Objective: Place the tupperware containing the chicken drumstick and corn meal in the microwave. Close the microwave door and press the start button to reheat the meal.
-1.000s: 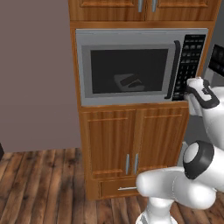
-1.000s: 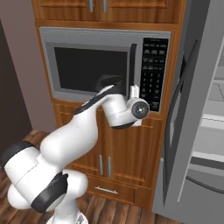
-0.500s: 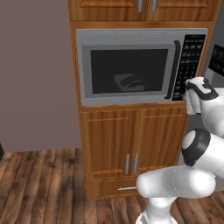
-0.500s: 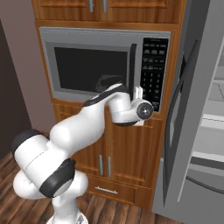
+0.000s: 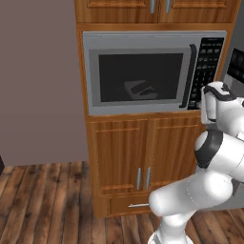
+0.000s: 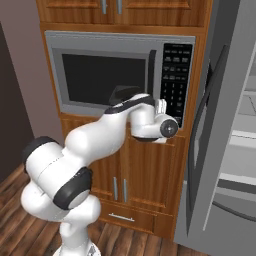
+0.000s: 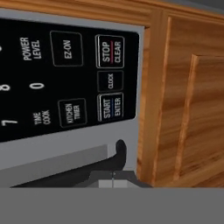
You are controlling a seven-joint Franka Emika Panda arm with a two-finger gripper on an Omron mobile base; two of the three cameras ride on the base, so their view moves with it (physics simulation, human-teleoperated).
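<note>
**Clerk:** Item one, the appliance?

**Me:** A large silver-grey built-in microwave (image 5: 152, 71), set into a column of wooden cabinets (image 5: 143, 157). Its wide grey microwave door (image 5: 140, 76) with the dark rectangular window is closed flush; the black vertical bar handle (image 5: 190, 76) stands at the door's right edge, just beside the black keypad panel (image 6: 176, 82).

**Clerk:** Item two, the meal?

**Me:** Behind the dark glass in the left base view I see a pale, shallow shape, which I take for the small clear plastic tupperware (image 5: 140, 88), inside the microwave. The drumstick and corn I cannot make out through the window (too dim).

**Clerk:** Item three, your hand?

**Me:** My hand (image 6: 161, 107) is held up at the lower right corner of the microwave, in front of the bottom of the keypad. Its two pale fingers (image 7: 120, 151) are pressed together with nothing between them. In the hand view their joined tip shows at the lower end of the black door handle, a clear gap below the START/ENTER button (image 7: 112, 106); whether it touches the handle I cannot tell.

**Clerk:** Neighbouring keys?

**Me:** STOP/CLEAR (image 7: 110, 51) at the top of that column, CLOCK (image 7: 110, 81) between the two.

**Clerk:** Surroundings?

**Me:** A grey fridge (image 6: 220, 125) to the right, its door ajar; wooden plank floor (image 5: 43, 200) below.
</note>
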